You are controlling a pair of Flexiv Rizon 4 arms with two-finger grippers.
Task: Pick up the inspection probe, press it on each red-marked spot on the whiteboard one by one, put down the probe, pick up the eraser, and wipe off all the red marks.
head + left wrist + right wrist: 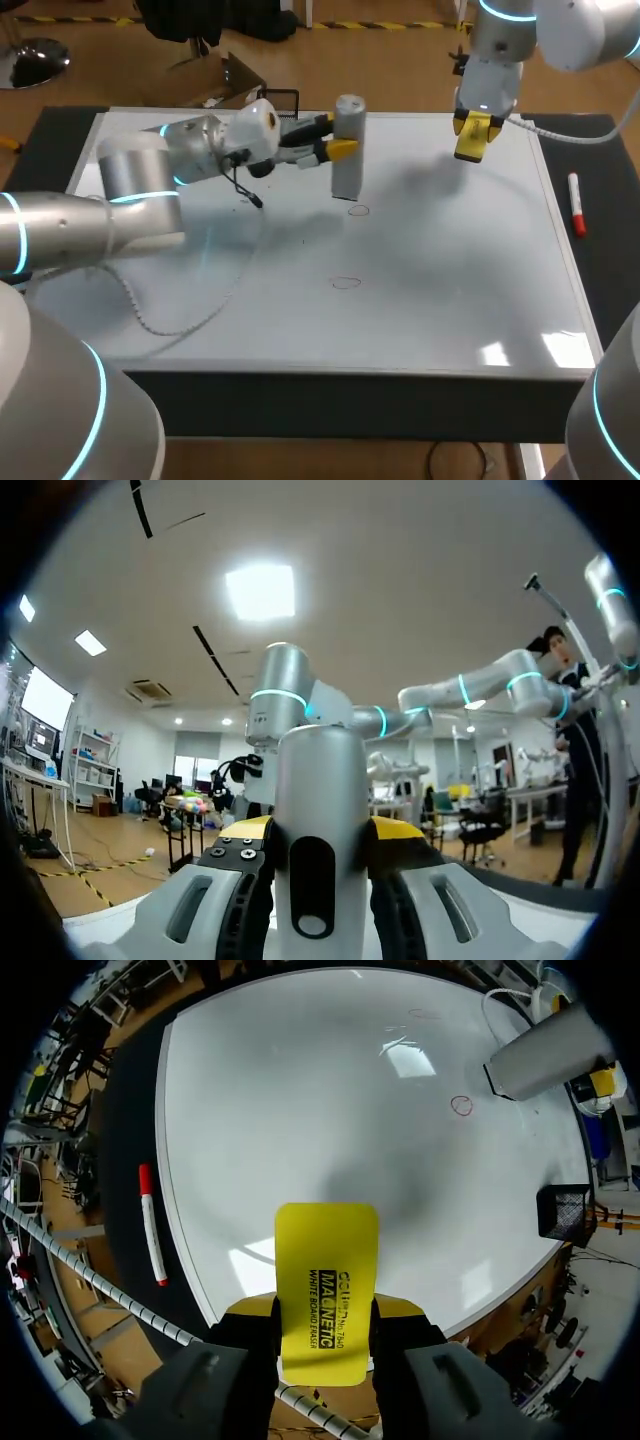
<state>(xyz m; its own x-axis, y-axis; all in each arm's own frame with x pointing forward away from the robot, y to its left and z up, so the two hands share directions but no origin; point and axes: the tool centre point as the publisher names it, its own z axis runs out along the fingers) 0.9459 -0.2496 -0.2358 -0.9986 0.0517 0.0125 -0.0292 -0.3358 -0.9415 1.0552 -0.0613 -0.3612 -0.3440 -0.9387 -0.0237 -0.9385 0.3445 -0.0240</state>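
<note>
Left gripper [337, 138] pinches the grey cylindrical probe [348, 168] upright, guessing for pressing. Right gripper [472, 137] squeezes a flat yellow eraser [325, 1260], wipe-ready.

Desk [606, 240]: dark matte top, showing as a strip along the right and near edges.

Red marker [576, 203] [152, 1222]: lies flat on the dark strip near the desk's right edge, in the far half, lengthwise along that edge. White barrel, red at both ends (cannot tell which end is the cap).

Black mesh basket [560, 1213]: upright at the desk's far edge, left of middle. Contents cannot be made out.
</note>
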